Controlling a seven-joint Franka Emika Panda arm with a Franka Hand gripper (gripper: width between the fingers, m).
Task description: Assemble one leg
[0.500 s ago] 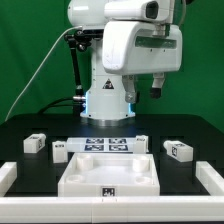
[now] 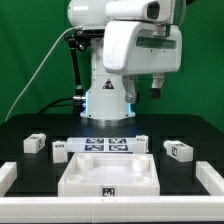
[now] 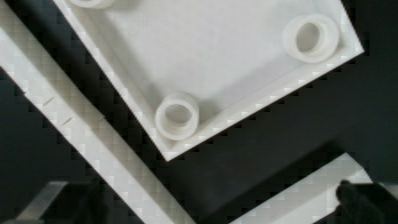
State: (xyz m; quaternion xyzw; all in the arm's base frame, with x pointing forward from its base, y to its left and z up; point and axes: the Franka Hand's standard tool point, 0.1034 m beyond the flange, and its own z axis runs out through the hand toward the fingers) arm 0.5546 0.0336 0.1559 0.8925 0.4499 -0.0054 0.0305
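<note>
Four candidates for the leg (image 2: 179, 150) lie loose on the black table (image 2: 200, 135). Two are to the exterior view's left of the marker board (image 2: 108, 146) and two to its right, the inner pair close beside its ends. None of them is gripped. We judge they are spread out so that each can be taken singly.

Just in front of the marker board sits the large white panel (image 2: 108, 172). Its round sockets (image 3: 178, 116) face up, presumably so a leg can enter from above.

Our gripper (image 2: 154, 90) hangs high above the table, well apart from every part. In the wrist view its fingertips (image 3: 54, 196) stand wide apart with nothing between them. That view looks down over a panel corner and a white rail (image 3: 80, 140) beside it.
</note>
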